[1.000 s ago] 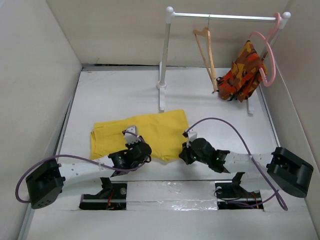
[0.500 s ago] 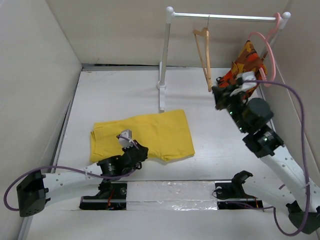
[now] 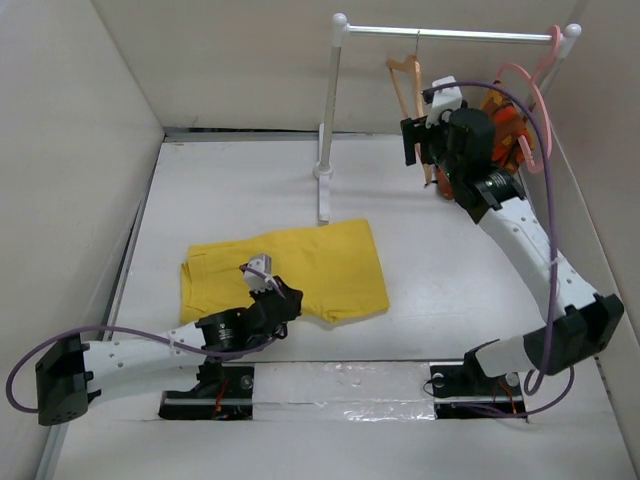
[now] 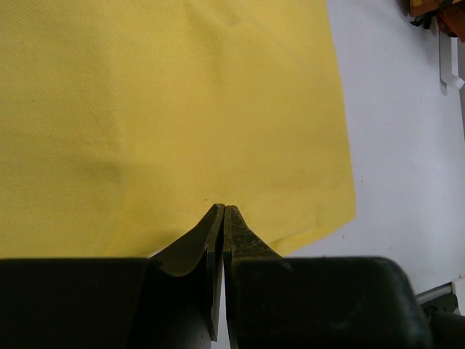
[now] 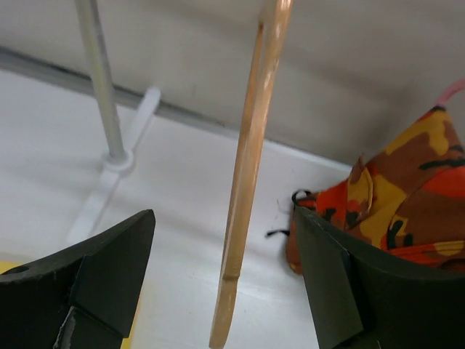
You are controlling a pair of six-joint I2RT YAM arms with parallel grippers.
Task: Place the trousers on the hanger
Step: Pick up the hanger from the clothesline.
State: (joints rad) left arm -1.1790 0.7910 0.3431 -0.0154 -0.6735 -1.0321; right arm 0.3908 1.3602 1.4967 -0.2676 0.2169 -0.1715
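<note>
The yellow trousers (image 3: pixel 310 262) lie flat on the table, and they fill most of the left wrist view (image 4: pixel 182 109). My left gripper (image 3: pixel 262 272) is low over their near part. Its fingers (image 4: pixel 240 233) are pressed together, tips above the cloth, with no fold showing between them. The tan wooden hanger (image 3: pixel 397 82) hangs by its hook from the rail (image 3: pixel 470 33). My right gripper (image 3: pixel 413 142) is raised to it and stands open. In the right wrist view, the hanger's slanting arm (image 5: pixel 247 167) runs down between the two spread fingers of the right gripper (image 5: pixel 225 218), touching neither.
A camouflage garment (image 3: pixel 508 128) hangs on a pink hanger (image 3: pixel 537 110) just right of my right gripper, and is close to its finger (image 5: pixel 407 189). The rack's left post (image 3: pixel 330 120) and foot (image 3: pixel 323 195) stand behind the trousers. Walls close in on both sides.
My right arm has swung from the front of the table up to the wooden hanger and its jaws have opened. My left gripper has closed over the trousers.
</note>
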